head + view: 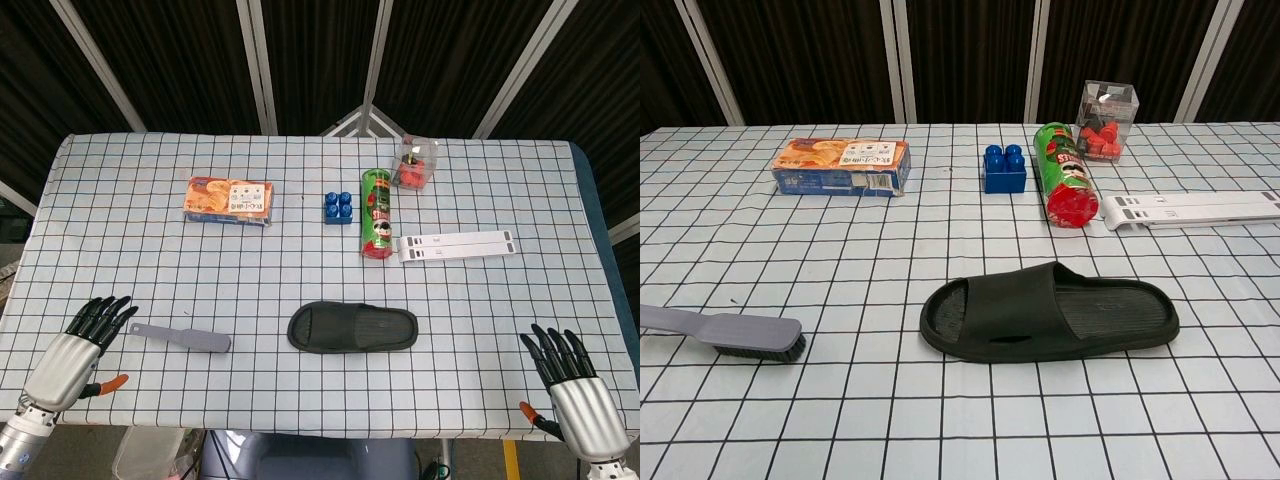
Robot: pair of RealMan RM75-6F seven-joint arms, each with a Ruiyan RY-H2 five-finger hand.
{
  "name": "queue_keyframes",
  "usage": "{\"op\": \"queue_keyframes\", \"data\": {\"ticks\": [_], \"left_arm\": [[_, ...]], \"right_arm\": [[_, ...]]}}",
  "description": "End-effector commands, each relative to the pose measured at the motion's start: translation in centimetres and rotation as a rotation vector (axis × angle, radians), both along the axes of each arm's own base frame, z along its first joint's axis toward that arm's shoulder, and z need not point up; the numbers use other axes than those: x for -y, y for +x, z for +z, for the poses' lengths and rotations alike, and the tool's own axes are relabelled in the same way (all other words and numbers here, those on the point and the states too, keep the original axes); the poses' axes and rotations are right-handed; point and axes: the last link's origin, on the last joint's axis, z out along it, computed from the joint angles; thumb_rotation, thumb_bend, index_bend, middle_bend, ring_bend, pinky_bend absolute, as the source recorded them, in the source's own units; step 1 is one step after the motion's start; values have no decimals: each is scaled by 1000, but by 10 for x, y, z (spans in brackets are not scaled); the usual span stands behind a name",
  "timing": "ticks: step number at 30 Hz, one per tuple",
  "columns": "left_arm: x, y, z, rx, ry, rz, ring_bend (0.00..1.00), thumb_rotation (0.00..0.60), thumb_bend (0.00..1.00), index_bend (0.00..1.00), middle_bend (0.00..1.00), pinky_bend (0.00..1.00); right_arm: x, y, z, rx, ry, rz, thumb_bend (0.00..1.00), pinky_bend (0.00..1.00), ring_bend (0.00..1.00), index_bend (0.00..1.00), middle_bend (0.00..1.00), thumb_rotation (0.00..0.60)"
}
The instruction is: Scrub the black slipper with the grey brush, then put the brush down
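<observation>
The black slipper (352, 328) (1048, 312) lies flat near the table's front middle, toe opening facing left. The grey brush (182, 338) (725, 331) lies on the cloth to its left, bristles down, handle pointing left. My left hand (78, 352) hovers at the front left corner, fingers spread and empty, fingertips just short of the brush handle. At the front right corner my right hand (570, 385) is open too, holding nothing, well to the right of the slipper. Neither hand shows in the chest view.
Along the back of the checked table (500, 300) stand an orange biscuit box (229, 200), a blue toy brick (339, 208), a green chip can (377, 227) lying down, a clear box of red pieces (415, 163) and a white flat rack (457, 245).
</observation>
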Motion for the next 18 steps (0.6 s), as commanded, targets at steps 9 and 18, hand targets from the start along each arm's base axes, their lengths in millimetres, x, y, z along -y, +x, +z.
{"op": "queue_keyframes", "data": {"ticks": [9, 18], "left_arm": [[-18, 8, -27, -25, -81, -14, 77, 600, 84, 13, 155, 136], [-50, 19, -71, -94, -162, 11, 169, 600, 176, 147, 270, 193]], "right_arm": [[6, -1, 2, 5, 7, -11, 214, 0, 0, 0, 0, 600], [18, -7, 2, -13, -14, -46, 213, 0, 0, 0, 0, 600]]}}
